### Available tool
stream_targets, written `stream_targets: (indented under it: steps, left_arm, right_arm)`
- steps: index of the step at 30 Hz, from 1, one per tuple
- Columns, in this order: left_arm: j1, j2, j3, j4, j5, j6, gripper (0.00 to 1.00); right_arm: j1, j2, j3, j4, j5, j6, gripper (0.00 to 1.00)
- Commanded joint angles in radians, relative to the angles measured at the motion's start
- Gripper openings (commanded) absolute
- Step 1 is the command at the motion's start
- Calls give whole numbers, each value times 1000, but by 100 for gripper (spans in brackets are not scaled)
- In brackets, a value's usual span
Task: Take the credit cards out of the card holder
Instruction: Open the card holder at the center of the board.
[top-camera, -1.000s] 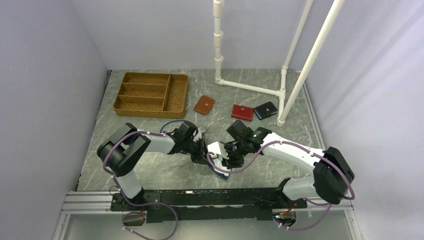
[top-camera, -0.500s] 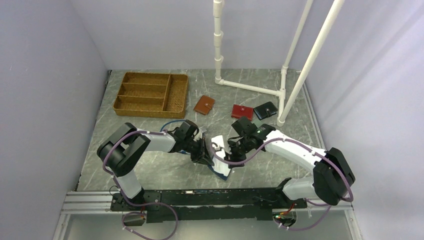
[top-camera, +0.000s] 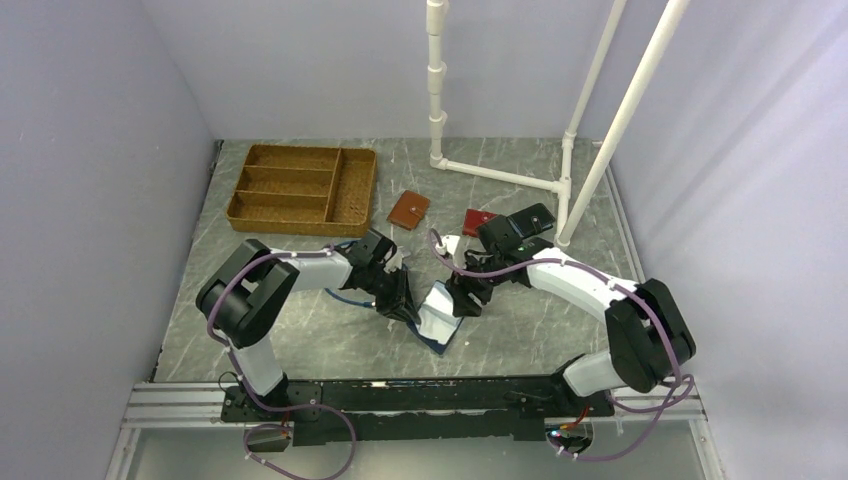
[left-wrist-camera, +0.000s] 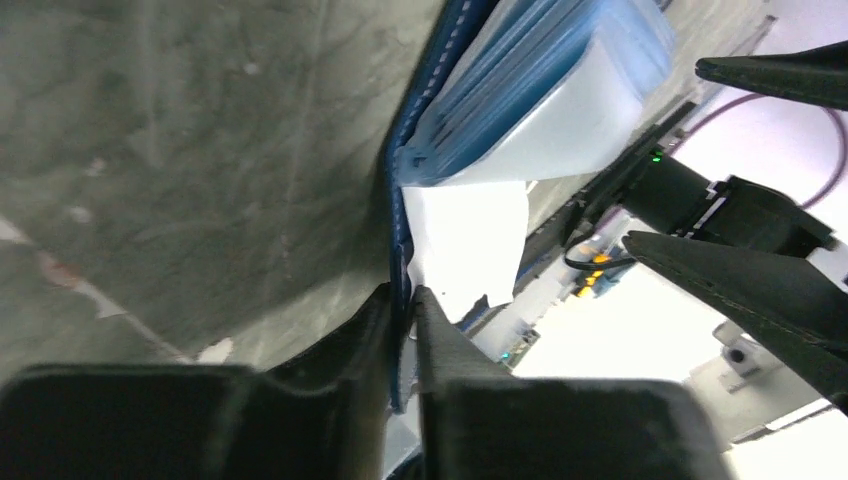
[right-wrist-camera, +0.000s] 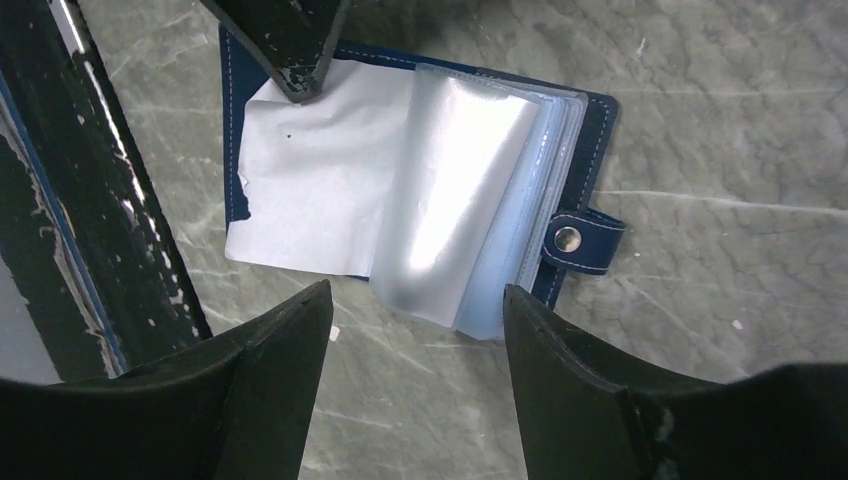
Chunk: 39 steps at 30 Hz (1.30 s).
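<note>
The navy blue card holder (right-wrist-camera: 596, 118) lies open on the marble table, its snap tab (right-wrist-camera: 582, 241) to the right; it also shows in the top view (top-camera: 440, 322). A stack of clear glossy sleeves (right-wrist-camera: 470, 200) stands up from its spine, and a white sheet (right-wrist-camera: 310, 180) covers the left inner cover. I cannot make out the credit cards as separate pieces. My left gripper (left-wrist-camera: 403, 300) is shut on the holder's navy cover edge (left-wrist-camera: 396, 230). My right gripper (right-wrist-camera: 418, 320) hangs open just above the holder's near edge, touching nothing.
A wicker tray (top-camera: 300, 185) with compartments sits at the back left. A tan-brown wallet (top-camera: 408, 209) and a red wallet (top-camera: 476, 218), partly behind my right arm, lie beyond the holder. A white pipe frame (top-camera: 500, 175) stands at the back right.
My right gripper has let go of the holder's sleeves, opened wider and pulled back away from it. The left gripper stays on the cover edge.
</note>
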Motion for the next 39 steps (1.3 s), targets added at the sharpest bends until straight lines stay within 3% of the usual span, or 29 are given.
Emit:
stream_targets:
  steps: [1,5,13,21,30,39]
  left_arm:
    - [13,9,57,-111,-71,91,23]
    - [17,-6,80,-165,-130,116,36]
    - [19,-108,90,-225,-262,116,40]
    - [19,-311,6,-164,-352,49,41]
    - [20,-590,-135,100,-309,-39,42]
    - [15,-532,-198,324,-209,-152,46]
  right_arm:
    - [-6,33,41,71,2,149,66]
    - [-11,70,53,74,7,200,65]
    - [-13,122,63,74,-7,245,59]
    - [-13,138,70,66,-68,258,48]
    - [-13,145,75,73,-128,277,34]
    - [-13,153,88,86,-238,308,26]
